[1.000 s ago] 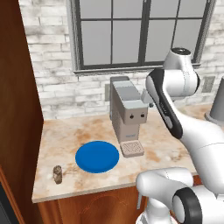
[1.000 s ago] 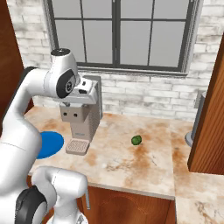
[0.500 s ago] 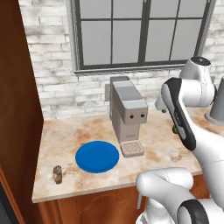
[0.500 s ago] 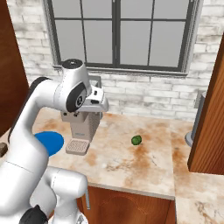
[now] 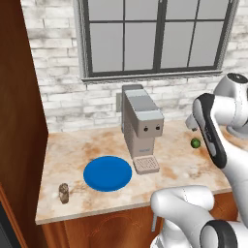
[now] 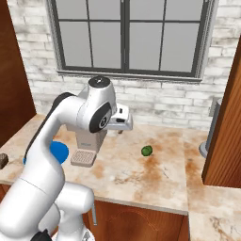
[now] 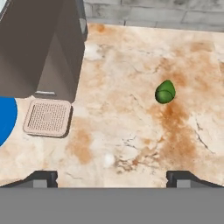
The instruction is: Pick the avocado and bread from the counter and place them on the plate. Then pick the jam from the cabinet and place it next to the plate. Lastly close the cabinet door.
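I see hand (image 7: 112, 177) open, fingertips wide apart, holding nothing, above beige marbled stone surface (image 7: 131, 140). Small green roundish avocado (image 7: 165, 92) lies on surface ahead of hand, apart from it, right of grey coffee machine (image 5: 141, 127). Flat bright blue round plate (image 5: 107, 173) left of machine. Brown speckled bread lump (image 5: 63, 192) upright near surface's left front edge.

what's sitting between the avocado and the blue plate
The grey coffee machine with its drip tray stands on the counter between the avocado on its right and the plate on its left. Between the open fingers and the avocado there is only bare counter.
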